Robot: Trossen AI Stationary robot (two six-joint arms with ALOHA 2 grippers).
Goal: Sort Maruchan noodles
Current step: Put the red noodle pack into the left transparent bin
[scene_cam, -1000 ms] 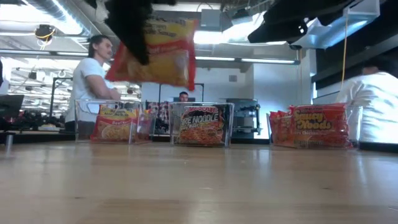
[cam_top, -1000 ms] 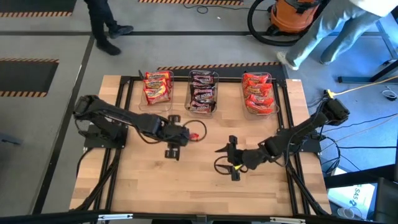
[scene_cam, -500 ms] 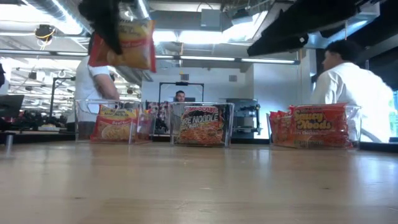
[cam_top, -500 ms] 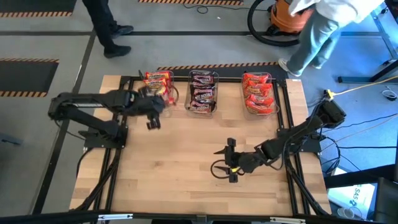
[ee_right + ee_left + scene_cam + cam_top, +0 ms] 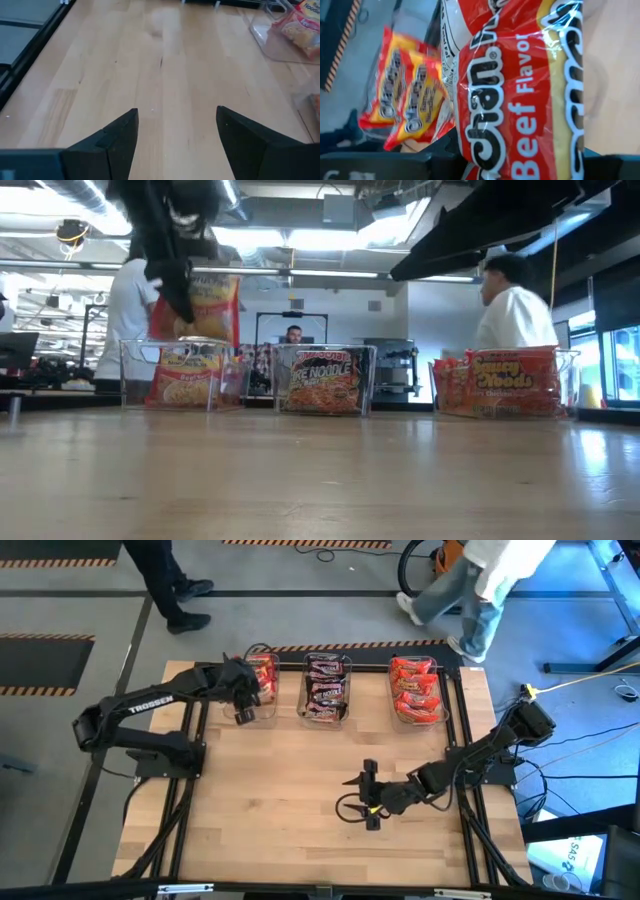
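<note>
My left gripper (image 5: 243, 698) is over the near edge of the far-left clear tub (image 5: 236, 712), shut on a red-orange and yellow noodle packet (image 5: 212, 305) marked "Beef Flavor" (image 5: 520, 100). That tub holds like-coloured packets (image 5: 402, 100). The middle tub (image 5: 326, 688) holds dark packets and the right tub (image 5: 416, 690) bright red ones. Near the middle of the table, toward the right, my right gripper (image 5: 365, 797) stands open over bare wood (image 5: 175, 75), with nothing between its fingers. My left gripper holds the packet by its left part (image 5: 190, 300), as the low view shows it, the fingers (image 5: 172, 275) slanting down from above. The packet hangs below the fingers, clear of the table, just above the far-left tub's packets (image 5: 185, 375). The packet itself hides the pads in the wrist view.
The three tubs stand in a row along the table's far edge. A black frame (image 5: 195, 690) runs round the table top. People stand and walk on the floor beyond the far edge (image 5: 470, 590). Bare wood lies between the tubs and the near edge.
My left gripper has swung from the table's middle toward the far left, carrying the packet to the far-left tub, and its wrist has rolled. The packet stays hanging, clear of the table. People have walked behind the table.
</note>
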